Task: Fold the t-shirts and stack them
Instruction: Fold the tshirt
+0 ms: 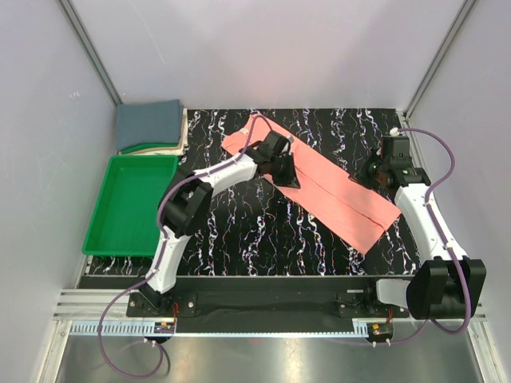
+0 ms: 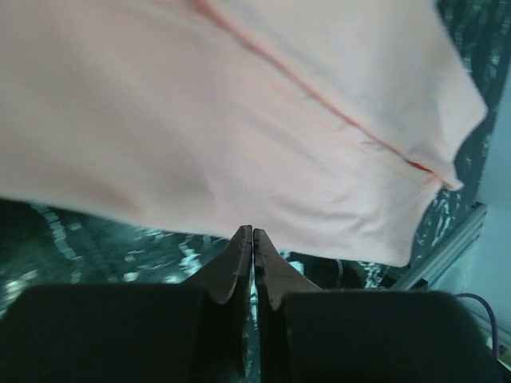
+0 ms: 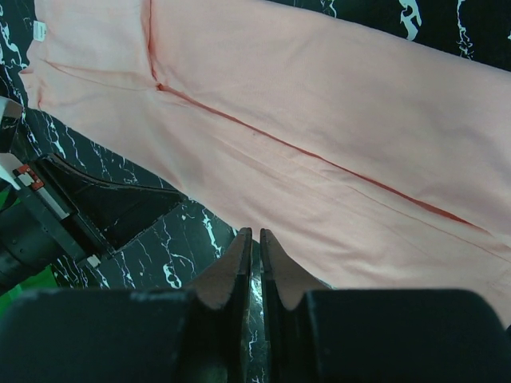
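The salmon-pink t-shirt (image 1: 327, 187) lay as a long folded strip on the table (image 1: 239, 231), running diagonally from near the far edge at the middle down toward the near right corner. That long axis was the thing to watch. The left gripper (image 1: 286, 171) sat over the strip's far-left half, jaws pressed together with no cloth showing between them; in its wrist view the tips stood right at the shirt's near border. The right gripper (image 1: 374, 173) waited just beside the strip's far-right long edge, about midway along, also closed to a sliver and holding nothing I could see. Neither arm was at an end, then. My guess was that the next fold goes across the strip, one end carried along that diagonal onto the other. The blue-grey t-shirt (image 1: 150, 121) rested already folded in the far left corner, behind the green tray (image 1: 132, 203).
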`<state>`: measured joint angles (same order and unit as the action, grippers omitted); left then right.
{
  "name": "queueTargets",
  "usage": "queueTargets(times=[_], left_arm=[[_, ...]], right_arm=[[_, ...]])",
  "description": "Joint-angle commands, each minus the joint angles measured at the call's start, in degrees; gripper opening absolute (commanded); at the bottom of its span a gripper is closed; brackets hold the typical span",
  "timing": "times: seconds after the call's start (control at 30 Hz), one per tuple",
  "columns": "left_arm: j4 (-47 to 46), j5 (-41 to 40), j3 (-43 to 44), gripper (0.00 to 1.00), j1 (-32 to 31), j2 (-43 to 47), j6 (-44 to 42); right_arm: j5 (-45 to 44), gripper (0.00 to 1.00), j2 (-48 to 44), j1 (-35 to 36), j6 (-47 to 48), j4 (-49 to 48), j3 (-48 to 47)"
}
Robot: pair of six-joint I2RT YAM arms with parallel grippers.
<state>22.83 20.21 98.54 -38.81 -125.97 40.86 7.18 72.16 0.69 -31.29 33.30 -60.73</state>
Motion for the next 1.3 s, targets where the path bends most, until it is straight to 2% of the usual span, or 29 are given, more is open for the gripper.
queueTargets(times=[0.0,0.1,0.33,0.43,0.77,0.97,1.13,1.27], left_arm=[[-1.39,-0.16,3.50,0.07,-2.94,-2.08,0.71],[-0.34,-4.38,1.31,0.06,-4.52,-2.35,-0.69],[-0.16,-4.91,-4.14,0.06,-4.61,-2.70,-0.34],[2.47,-8.33,-4.94,0.06,-4.52,-2.09,-0.78],[4.86,-11.77,-16.89,0.06,1.36,5.90,-1.05],[2.58,-5.46,-10.84,0.07,0.67,8.99,-3.69],[-5.23,0.08,-4.16,0.04,-1.09,5.39,2.37],[-8.85,1.32,-0.11,0.03,-3.55,0.83,5.72]], right_arm=[[0.99,0.15,-0.53,-0.25,0.96,-0.25,-1.67],[0.82,0.15,-0.71,-0.25,1.23,-0.08,-1.85],[1.08,0.15,-0.27,-0.16,0.61,-0.16,-1.76],[1.08,0.15,-0.09,-0.16,0.70,-0.08,-1.85],[3.37,0.17,2.81,-0.16,1.93,0.89,-1.32],[2.93,0.16,2.28,-0.16,1.49,0.89,-1.23],[2.93,0.15,1.49,-0.16,0.88,0.72,-1.94],[2.93,0.15,0.79,-0.16,1.05,0.89,-1.85]])
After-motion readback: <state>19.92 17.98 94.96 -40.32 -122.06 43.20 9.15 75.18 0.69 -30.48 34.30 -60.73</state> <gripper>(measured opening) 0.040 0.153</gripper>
